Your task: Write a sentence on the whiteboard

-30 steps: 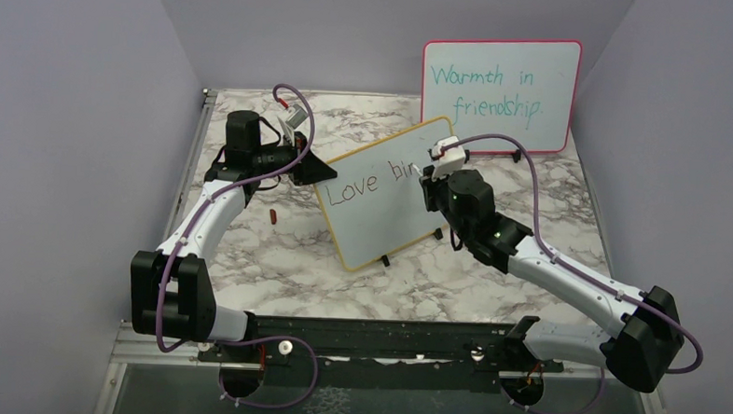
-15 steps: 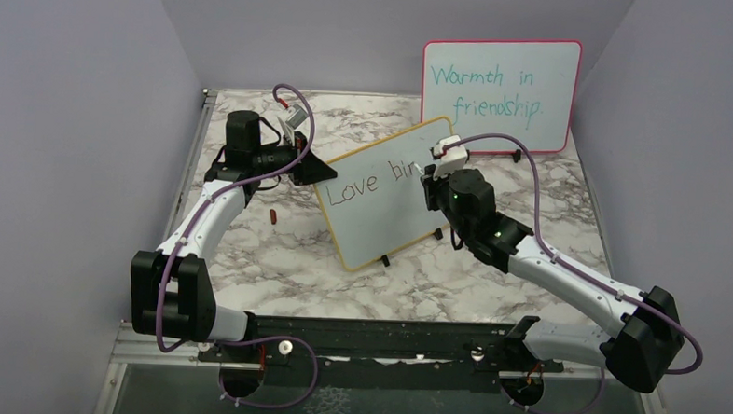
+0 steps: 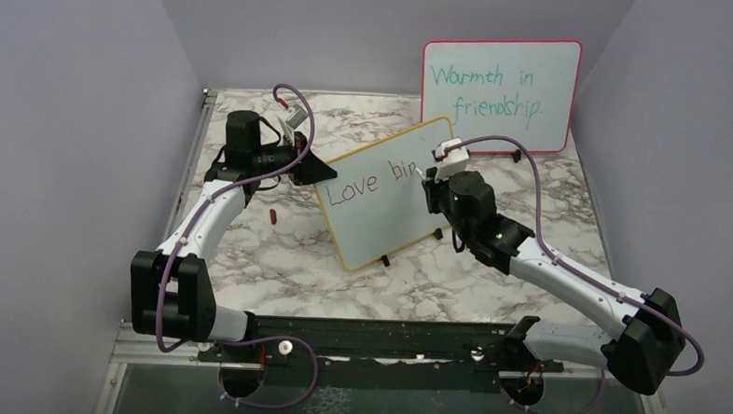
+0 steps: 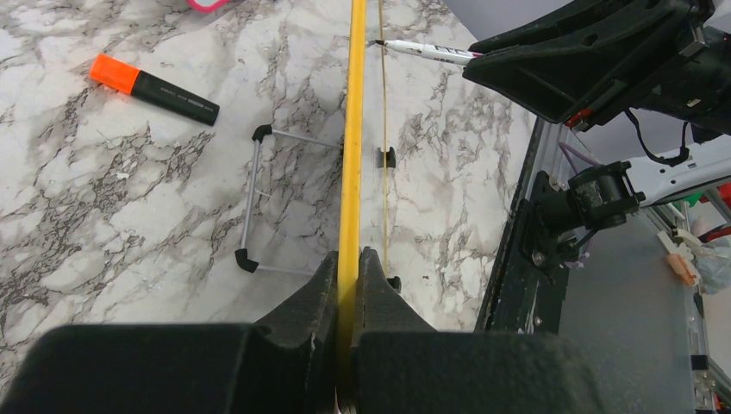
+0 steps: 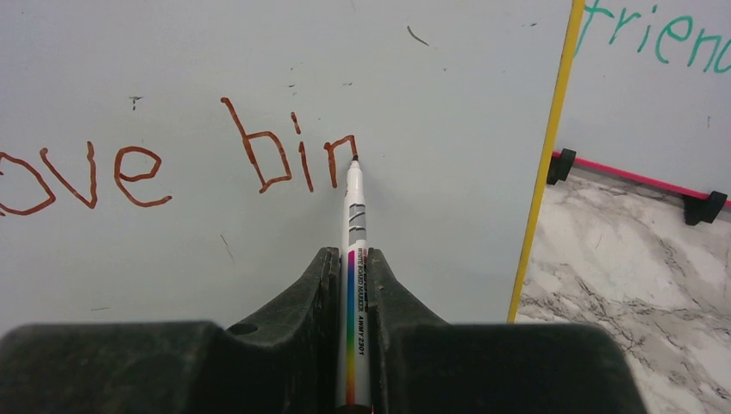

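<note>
Top external view: on the marble table [image 3: 249, 249] the yellow-framed whiteboard [image 3: 381, 217] stands tilted at centre. Left gripper [image 4: 349, 263] jaws clamp its yellow edge. Right gripper [image 5: 352, 263] jaws pinch a marker [image 5: 354, 216], tip touching the unfinished sentence [image 5: 259, 159], "Love bin".

The whiteboard [image 3: 381, 217] has a pale white face inside a thin yellow frame, with small black clip feet. The sentence [image 5: 142, 177], reading "Love bin", is in reddish-brown strokes that look dark from above. The marker [image 5: 353, 216] has a white barrel, a rainbow stripe along it and a black tip. The left gripper [image 4: 349, 263] and right gripper [image 5: 353, 263] are matt black. The second board [image 3: 497, 133] is white with a pink frame and teal writing [image 3: 466, 77]. The table [image 3: 277, 250] is white marble veined in grey. The pen [image 4: 155, 86] is black with an orange cap. The walls [image 3: 68, 110] are pale lavender.
</note>
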Robot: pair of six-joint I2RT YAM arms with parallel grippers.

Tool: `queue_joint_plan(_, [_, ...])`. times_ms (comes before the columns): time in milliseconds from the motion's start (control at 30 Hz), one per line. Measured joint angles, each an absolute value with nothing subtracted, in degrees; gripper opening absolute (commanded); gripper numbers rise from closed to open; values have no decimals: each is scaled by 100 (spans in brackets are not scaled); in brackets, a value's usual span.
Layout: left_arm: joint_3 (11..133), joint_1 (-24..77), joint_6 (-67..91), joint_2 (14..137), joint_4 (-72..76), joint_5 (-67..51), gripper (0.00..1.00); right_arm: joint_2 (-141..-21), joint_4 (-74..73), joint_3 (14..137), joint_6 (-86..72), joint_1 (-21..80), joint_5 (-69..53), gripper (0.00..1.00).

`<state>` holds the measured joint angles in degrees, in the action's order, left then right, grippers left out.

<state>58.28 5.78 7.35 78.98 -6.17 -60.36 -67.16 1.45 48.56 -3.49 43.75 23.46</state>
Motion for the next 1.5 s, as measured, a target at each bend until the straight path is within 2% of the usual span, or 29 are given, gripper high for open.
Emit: queue_joint_plan(1500, [5839,587,718,7898,-633,-6036,0,-6342,-119,4735,-250,4167,2335,1])
